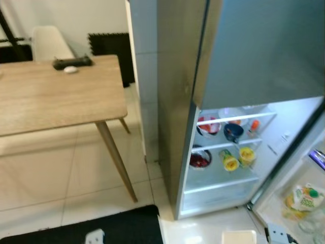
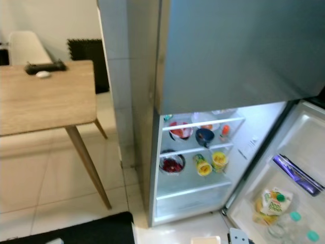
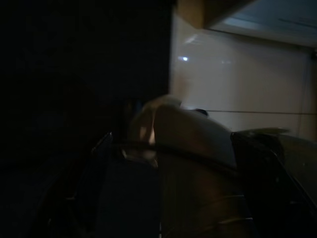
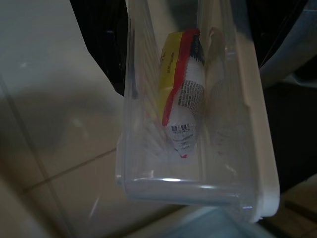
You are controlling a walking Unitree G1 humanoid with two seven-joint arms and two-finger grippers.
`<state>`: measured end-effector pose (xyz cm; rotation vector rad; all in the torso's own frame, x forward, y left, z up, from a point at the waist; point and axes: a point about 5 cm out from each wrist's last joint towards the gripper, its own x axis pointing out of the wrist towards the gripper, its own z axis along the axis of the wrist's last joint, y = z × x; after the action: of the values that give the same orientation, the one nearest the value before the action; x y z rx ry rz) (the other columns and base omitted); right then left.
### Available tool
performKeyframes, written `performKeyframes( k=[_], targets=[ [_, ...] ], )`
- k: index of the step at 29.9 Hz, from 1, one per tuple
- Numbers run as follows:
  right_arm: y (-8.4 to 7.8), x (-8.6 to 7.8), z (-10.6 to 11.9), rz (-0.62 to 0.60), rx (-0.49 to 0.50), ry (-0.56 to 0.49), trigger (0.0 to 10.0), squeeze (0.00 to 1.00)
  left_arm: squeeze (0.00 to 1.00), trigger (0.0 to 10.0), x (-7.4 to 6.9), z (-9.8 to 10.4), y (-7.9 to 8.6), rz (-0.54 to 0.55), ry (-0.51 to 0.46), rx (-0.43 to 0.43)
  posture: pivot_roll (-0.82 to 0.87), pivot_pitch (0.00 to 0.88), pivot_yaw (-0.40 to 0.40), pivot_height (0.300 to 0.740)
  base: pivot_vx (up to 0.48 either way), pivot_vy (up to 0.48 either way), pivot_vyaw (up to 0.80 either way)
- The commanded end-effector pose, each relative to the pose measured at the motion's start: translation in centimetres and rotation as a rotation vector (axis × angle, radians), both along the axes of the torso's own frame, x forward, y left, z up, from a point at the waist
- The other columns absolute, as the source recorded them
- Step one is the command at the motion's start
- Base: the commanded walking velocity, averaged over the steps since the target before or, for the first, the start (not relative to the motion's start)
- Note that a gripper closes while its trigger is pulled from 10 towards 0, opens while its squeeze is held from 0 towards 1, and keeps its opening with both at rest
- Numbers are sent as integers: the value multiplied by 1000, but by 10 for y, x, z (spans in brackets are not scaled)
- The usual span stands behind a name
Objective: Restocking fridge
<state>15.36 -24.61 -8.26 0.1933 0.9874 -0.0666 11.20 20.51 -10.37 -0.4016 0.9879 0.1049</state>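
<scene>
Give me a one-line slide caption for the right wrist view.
Right gripper holds a clear plastic bin containing a red, yellow and white packet above the tiled floor.

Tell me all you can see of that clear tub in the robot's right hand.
The tub is a long, narrow box of clear plastic with a thicker whitish lid. The right wrist view looks along it over pale floor tiles. Inside lies one packet, white with a red band, a yellow side and small print, leaning along one wall. Black finger shapes flank the tub's far end, so the right gripper appears to clasp it. The head views catch its pale corner low before the open fridge.
</scene>
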Motion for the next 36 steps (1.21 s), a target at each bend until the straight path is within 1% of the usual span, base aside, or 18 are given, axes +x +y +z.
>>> performKeyframes(
  k=[1, 7, 11, 16, 24, 28, 35, 36],
  targets=[
    [-1, 1, 1, 26, -11, -5, 10000, 0, 0, 10000, 4, 1, -1, -8, -8, 2, -67, 0, -43, 740, 0, -465, 800],
    [0, 1, 1, 34, 0, -10, 10000, 0, 0, 10000, 5, 1, -2, -9, -9, 0, -68, 0, -42, 740, 0, -465, 800],
    [-2, 1, 1, 30, -19, -2, 10000, 0, 0, 10000, 5, 1, -2, -9, -8, 0, -68, 0, -42, 740, 0, -465, 800],
    [-2, 2, 1, 18, -31, -5, 10000, 0, 0, 10000, 4, 1, -2, -9, -7, 1, -68, 0, -42, 740, 0, -465, 0],
    [-1, 5, 3, 18, -18, -24, 10000, 0, 0, 10000, 3, 1, -2, -4, -6, 2, -67, 0, -45, 740, 0, -443, 0],
    [1, 10, 5, 27, -4, -46, 10000, 0, 0, 10000, 5, 1, -2, 16, -10, 8, -67, 0, -48, 740, 0, 0, 0],
    [2, 13, 6, 33, 3, -55, 10000, 0, 0, 10000, 6, 1, -1, 27, -11, 20, -67, 0, -48, 740, 0, 0, 0],
    [3, 13, 6, 36, 7, -57, 10000, 0, 0, 10000, 6, 1, -1, 37, -13, 11, -69, 0, -47, 740, 0, 0, 0]
  ],
)
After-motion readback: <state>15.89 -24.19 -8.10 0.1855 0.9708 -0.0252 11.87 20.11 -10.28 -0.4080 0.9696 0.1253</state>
